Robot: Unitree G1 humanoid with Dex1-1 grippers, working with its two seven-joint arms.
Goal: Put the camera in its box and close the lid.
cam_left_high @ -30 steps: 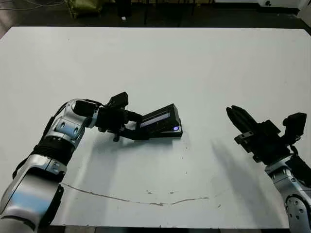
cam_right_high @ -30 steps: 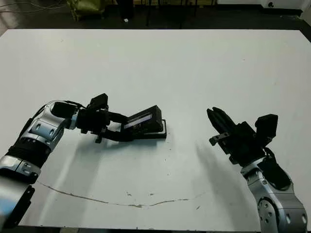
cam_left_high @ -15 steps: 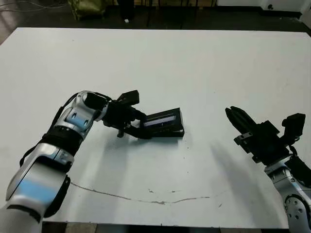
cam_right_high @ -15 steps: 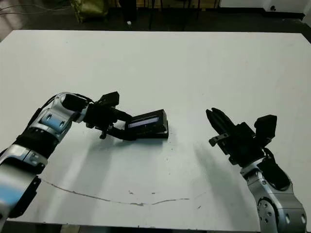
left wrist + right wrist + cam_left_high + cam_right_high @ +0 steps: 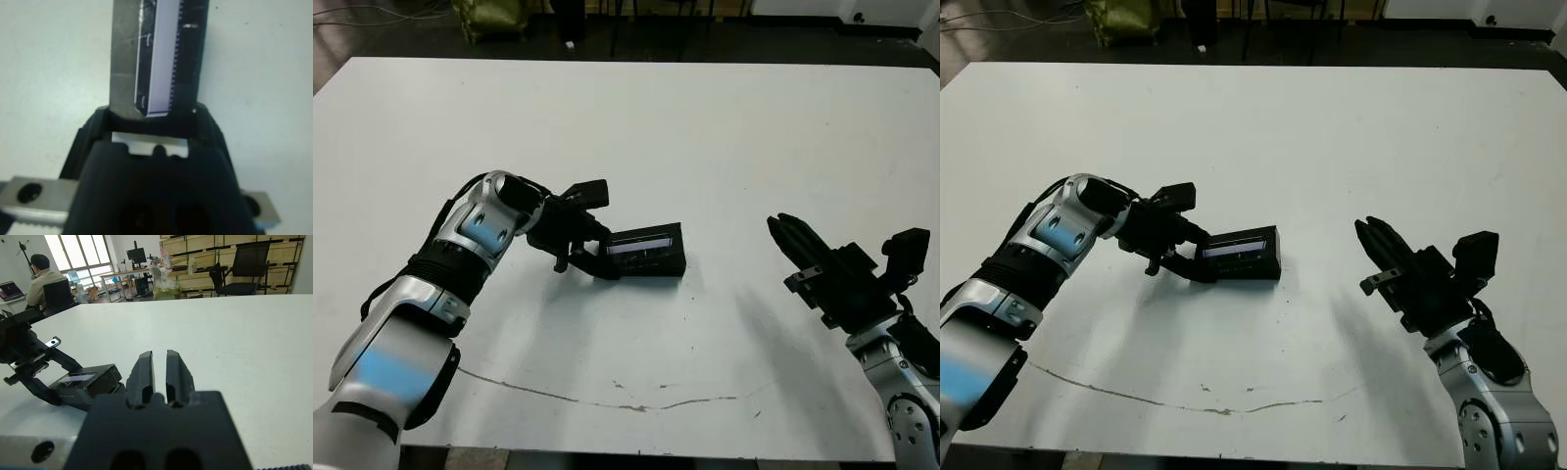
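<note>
Lowered since a second ago, the lid [image 5: 646, 242] now lies nearly flat on the box [image 5: 651, 265] near the table's [image 5: 705, 127] middle, the left gripper [image 5: 603, 262] clamped on its left end. Unmoved, the right gripper [image 5: 790, 235] hovers well apart, fingers nearly together, empty.

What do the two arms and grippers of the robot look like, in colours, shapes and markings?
Both arms have rounded, glossy silver-grey shells with black joints and bands. The left arm shows a bluish reflection on its shell. Each ends in a black blocky gripper: the left gripper and the right gripper, with two slim black tapering fingers. A silver bracket with holes sits near the wrist.
</note>
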